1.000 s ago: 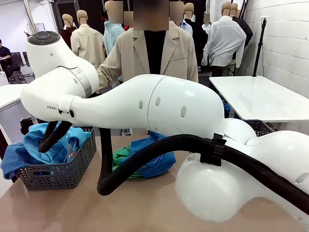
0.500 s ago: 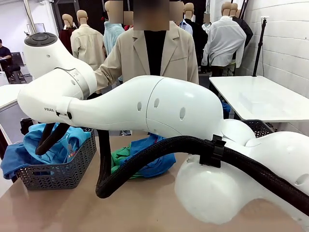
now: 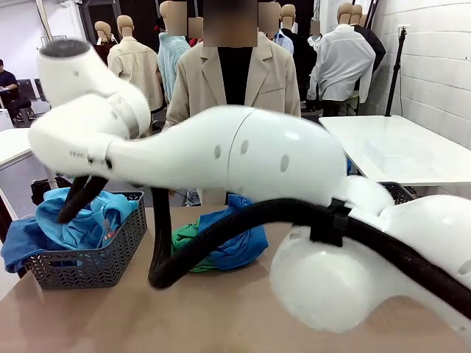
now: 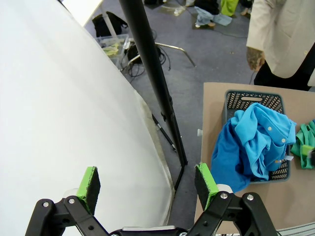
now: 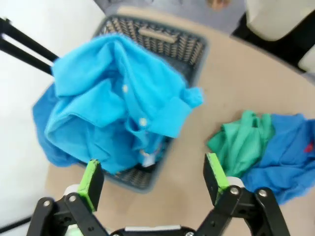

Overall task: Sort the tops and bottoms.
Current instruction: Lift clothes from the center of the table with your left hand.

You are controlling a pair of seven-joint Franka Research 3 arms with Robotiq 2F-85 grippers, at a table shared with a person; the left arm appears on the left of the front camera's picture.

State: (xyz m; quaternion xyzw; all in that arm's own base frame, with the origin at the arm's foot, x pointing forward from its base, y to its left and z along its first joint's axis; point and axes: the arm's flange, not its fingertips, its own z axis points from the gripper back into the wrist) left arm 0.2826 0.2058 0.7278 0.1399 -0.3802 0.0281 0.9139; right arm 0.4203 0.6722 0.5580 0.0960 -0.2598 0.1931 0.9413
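Between picks: my right gripper (image 5: 152,173) wide and empty over the basket (image 5: 162,34) of tops (image 5: 113,108), at the counter's (image 5: 221,83) left edge. Left gripper (image 4: 147,181) wide too. Next, I reckon: green bottoms (image 5: 241,142) mid-counter, pinched clear of the royal-blue top (image 5: 288,147).

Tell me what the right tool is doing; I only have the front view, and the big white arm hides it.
Observer: The right tool is open and empty, hanging above the basket.
Operator: What lies on top in that basket?
Observer: A light blue shirt with a collar and white buttons.
Operator: And the left tool?
Observer: The left tool is open and empty too, looking down past the edge of the table at the floor.
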